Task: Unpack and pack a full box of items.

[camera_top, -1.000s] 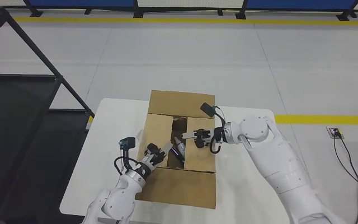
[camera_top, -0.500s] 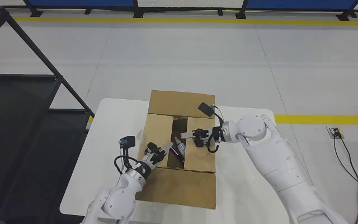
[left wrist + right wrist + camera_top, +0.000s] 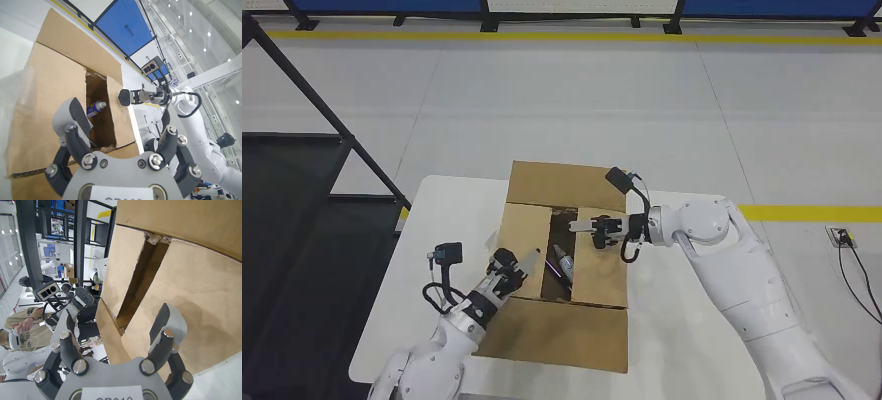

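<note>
A cardboard box [image 3: 554,335] stands on the white table [image 3: 437,260], its two inner flaps parted by a narrow gap. Through the gap shows a blue and grey spray can [image 3: 95,108] lying inside, also seen from above as the spray can [image 3: 562,266]. My left gripper [image 3: 513,263] hovers open over the left inner flap [image 3: 523,232], near the gap's edge, holding nothing. My right gripper [image 3: 585,226] hangs open and empty just above the right inner flap [image 3: 603,272], its fingers [image 3: 164,318] over bare cardboard.
A black metal frame [image 3: 312,110] stands along the table's left side. A crumpled clear plastic sheet [image 3: 13,83] lies against the box's left wall. Bare table shows to the left and right of the box [image 3: 682,330].
My left arm has risen a little over the box's left flap. My right gripper has risen a little over the box's right flap.
</note>
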Tool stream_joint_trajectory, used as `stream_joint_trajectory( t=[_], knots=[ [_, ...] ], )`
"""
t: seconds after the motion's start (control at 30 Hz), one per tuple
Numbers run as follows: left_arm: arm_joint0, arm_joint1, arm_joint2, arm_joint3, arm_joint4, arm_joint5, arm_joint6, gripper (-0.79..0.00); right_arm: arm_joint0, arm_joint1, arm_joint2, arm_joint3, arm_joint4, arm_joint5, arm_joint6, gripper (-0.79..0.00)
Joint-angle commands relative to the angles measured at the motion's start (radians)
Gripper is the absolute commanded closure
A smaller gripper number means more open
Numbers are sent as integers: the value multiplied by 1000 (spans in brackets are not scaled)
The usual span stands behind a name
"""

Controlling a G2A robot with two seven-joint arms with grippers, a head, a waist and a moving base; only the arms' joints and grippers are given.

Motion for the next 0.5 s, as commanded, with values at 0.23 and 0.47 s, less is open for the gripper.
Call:
stream_joint_trajectory(
  t=[0.23, 0.47],
  knots=[
    [136, 23, -196, -73, -181, -178, -91, -785, -15, 0, 5, -5, 16, 6, -34, -785],
    [160, 40, -322, -16, -354, -233, -230, -785, -14, 1, 57, 33, 125, -75, -120, -785]
  ],
)
